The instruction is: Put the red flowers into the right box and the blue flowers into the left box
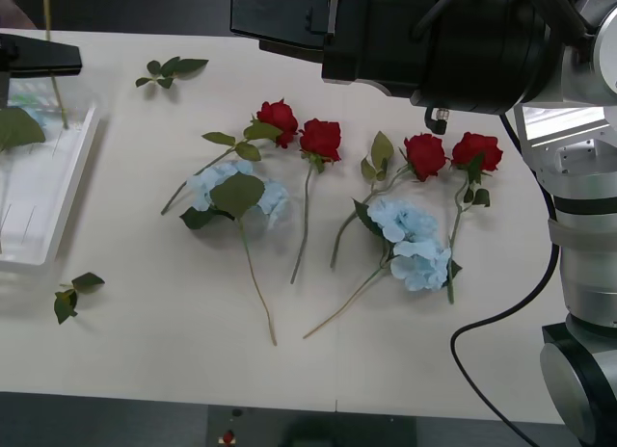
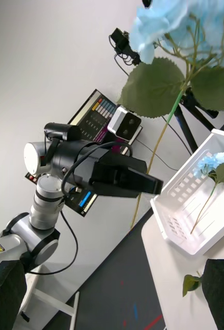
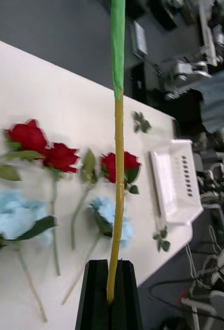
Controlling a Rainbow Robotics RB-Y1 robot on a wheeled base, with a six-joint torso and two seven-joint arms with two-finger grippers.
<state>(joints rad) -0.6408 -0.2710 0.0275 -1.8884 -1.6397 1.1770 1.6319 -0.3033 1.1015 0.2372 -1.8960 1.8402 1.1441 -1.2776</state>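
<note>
My left gripper (image 3: 109,294) has its jaws clamped on a blue flower's stem (image 3: 118,170), over the left box (image 1: 46,182). Right of that box, four red flowers (image 1: 319,139) and more blue flowers (image 1: 415,240) lie on the desk (image 1: 174,302). My right gripper (image 2: 112,294) jaws stand apart.

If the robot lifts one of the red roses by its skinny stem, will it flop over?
Probably only a little: each of the red flowers has a small bloom on a thin stem. It looks light. The left gripper holds a similar stem that stays nearly straight.
</note>
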